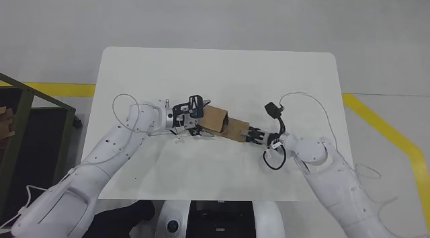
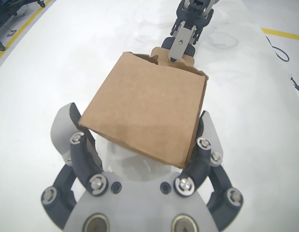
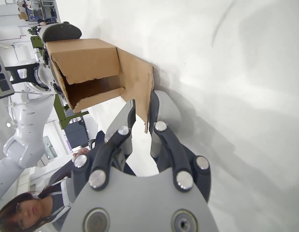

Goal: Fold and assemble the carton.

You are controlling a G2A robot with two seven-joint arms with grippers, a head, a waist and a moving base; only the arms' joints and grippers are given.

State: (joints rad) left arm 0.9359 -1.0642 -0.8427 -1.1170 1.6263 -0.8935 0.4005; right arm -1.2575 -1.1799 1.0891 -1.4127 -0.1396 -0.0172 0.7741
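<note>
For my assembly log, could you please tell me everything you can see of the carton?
The carton is plain brown cardboard, partly folded into a box-like sleeve, open at one end where a flat flap sticks out; some edges look ragged. It lies over the front middle of the white table. The left gripper has the other end between its open jaws; the right gripper pinches the flap. Whether it touches the table is unclear.

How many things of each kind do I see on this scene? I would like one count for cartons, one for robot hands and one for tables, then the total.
Cardboard carton: 1
Robot hands: 2, the left hand and the right hand, the right one gripping the cardboard carton
White table: 1
Total: 4
</note>
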